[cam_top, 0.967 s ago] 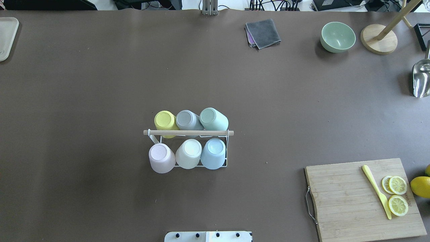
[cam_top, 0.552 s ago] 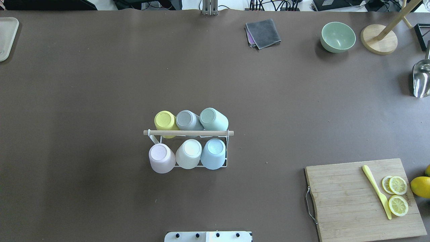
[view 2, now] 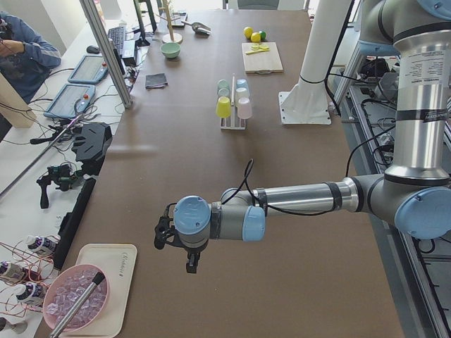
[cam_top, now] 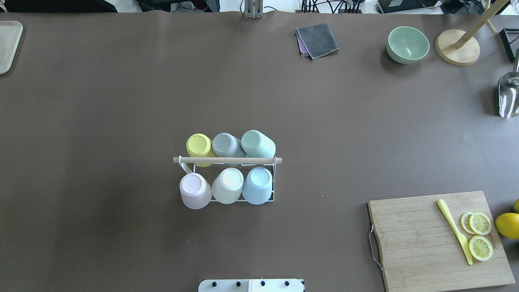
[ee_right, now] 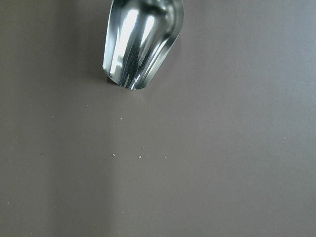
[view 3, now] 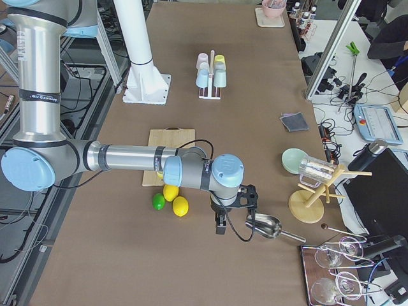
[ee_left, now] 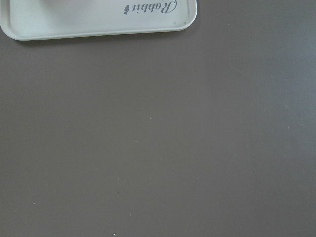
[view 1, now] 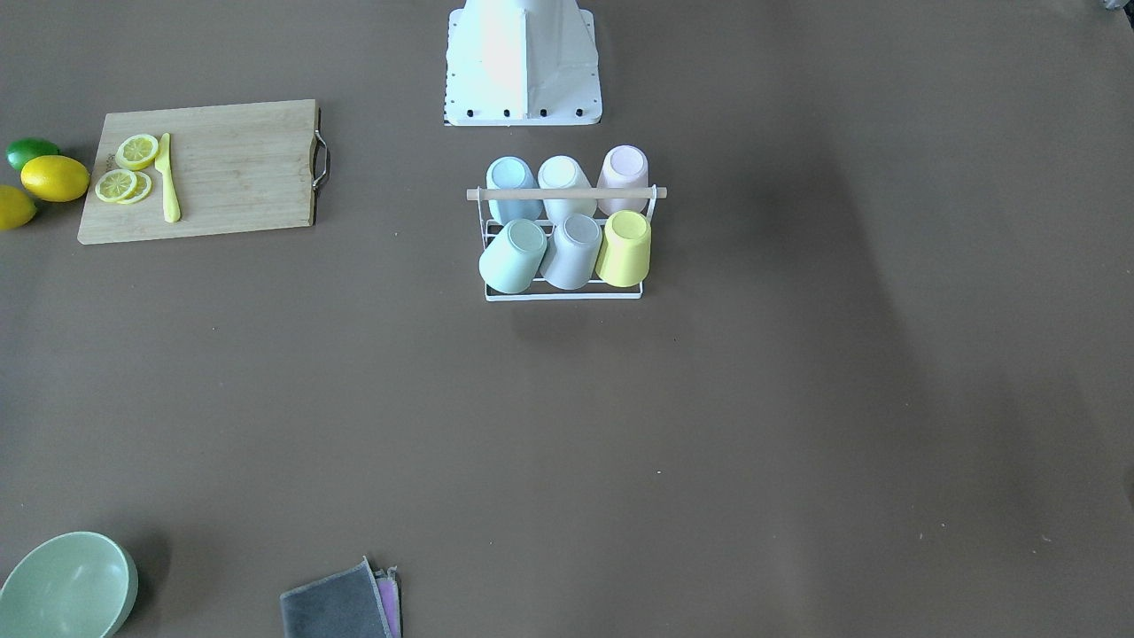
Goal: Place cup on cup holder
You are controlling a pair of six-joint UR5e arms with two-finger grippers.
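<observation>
Finger state: you cannot tell — left gripper (view 2: 190, 265) and right gripper (view 3: 220, 227) show only in side views, both well apart from the white wire, wooden-barred cup holder (cam_top: 227, 160).

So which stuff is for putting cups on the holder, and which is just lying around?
For the job:
cup holder
six cups sitting on it

Just lying about:
cutting board
lemon slices
green bowl
grey cloth
metal scoop

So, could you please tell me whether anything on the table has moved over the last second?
Nothing has visibly changed in the overhead view. The white wire cup holder with a wooden dowel bar sits in the same spot, and the six upturned pastel cups are on it as before.
</observation>
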